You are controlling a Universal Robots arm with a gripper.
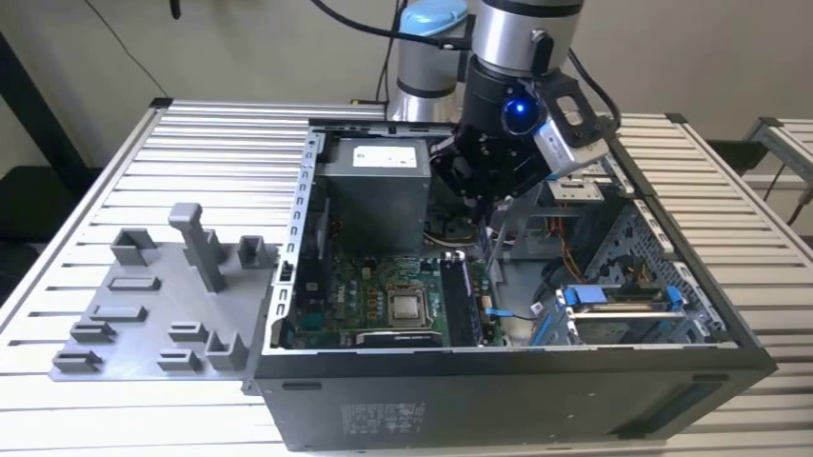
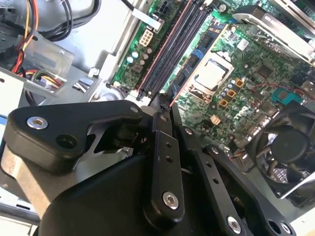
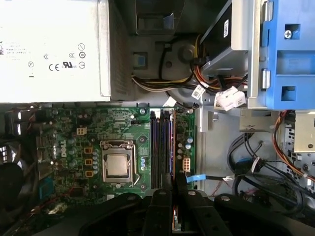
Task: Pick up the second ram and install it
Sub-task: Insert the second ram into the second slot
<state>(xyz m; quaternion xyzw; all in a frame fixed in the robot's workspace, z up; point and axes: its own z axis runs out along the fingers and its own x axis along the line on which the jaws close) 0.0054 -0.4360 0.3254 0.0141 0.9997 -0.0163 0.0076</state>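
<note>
A pale, plain wall [image 1: 228, 48] stands behind the scene in the exterior view, evenly lit and without hard shadows. A dark cable [image 1: 133, 48] hangs down it toward the exterior view's left, and a dark post [image 1: 38, 105] runs slantwise near that edge. The work table [image 1: 190, 152] has a top of light metal slats running across, with black corner caps. At the exterior view's right edge, a second slatted table [image 1: 790, 133] stands apart from the first.

One computer case [image 1: 508, 381], one grey tray [image 1: 128, 324] — one processor [image 3: 117, 165], one power supply [image 3: 54, 49].
</note>
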